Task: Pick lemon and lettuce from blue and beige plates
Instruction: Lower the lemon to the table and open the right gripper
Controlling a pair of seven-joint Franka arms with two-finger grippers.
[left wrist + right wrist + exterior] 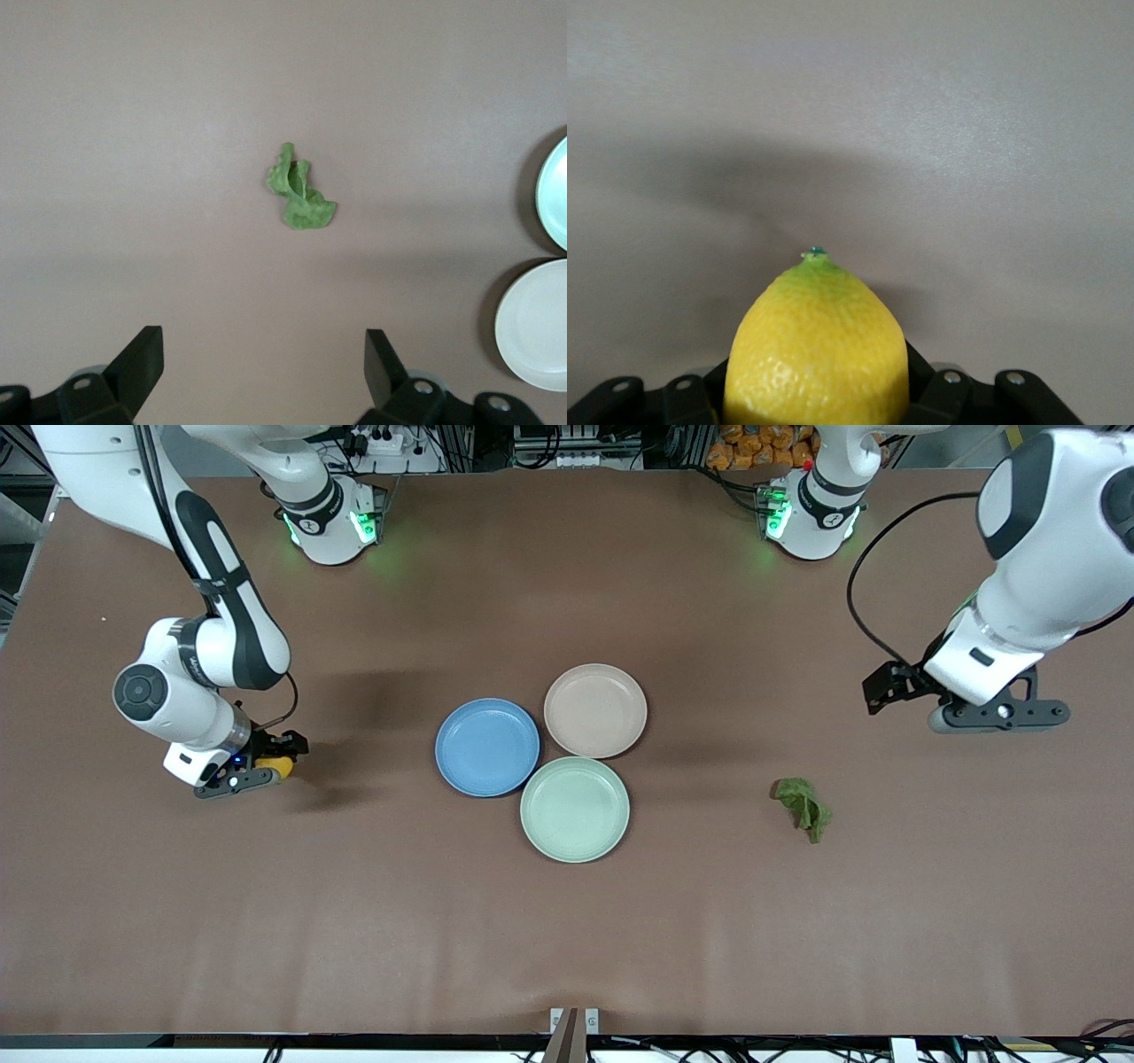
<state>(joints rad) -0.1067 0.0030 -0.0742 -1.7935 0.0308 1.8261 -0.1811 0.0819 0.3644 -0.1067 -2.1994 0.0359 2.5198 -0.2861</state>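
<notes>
Front view, going across from the right arm's end of the table (pixel 567 957): right gripper (pixel 266 766) sits low over the table near that end, jaws clenched on the lemon (pixel 276 765). Right wrist view confirms it: lemon (pixel 818 350) seated deep between the jaws, pointed green-tipped end facing out, rind bright yellow and finely pebbled, grading to pale green at the tip.

Mid-table, three plates cluster, rims touching or nearly so: blue plate (pixel 487 747), beige plate (pixel 595 710), mint-green plate (pixel 575 809) nearest the front camera. All three look bare.

Lettuce (pixel 803 804) lies on the table toward the left arm's end, well apart from the plates. Small crumpled leaf, bright green, wrinkled, folded on itself.

Left gripper (pixel 890 691) hangs over the table up toward the left arm's base from the leaf, jaws spread wide, holding nothing. Left wrist view shows the lettuce (pixel 299 192) centred ahead of both fingers (pixel 142 361).

Judgement: both items are already off their plates, so the step in hand looks like setting the lemon down. Lower till it touches before letting go; the oval shape will roll if dropped. Retract straight up, clear of the rind.
</notes>
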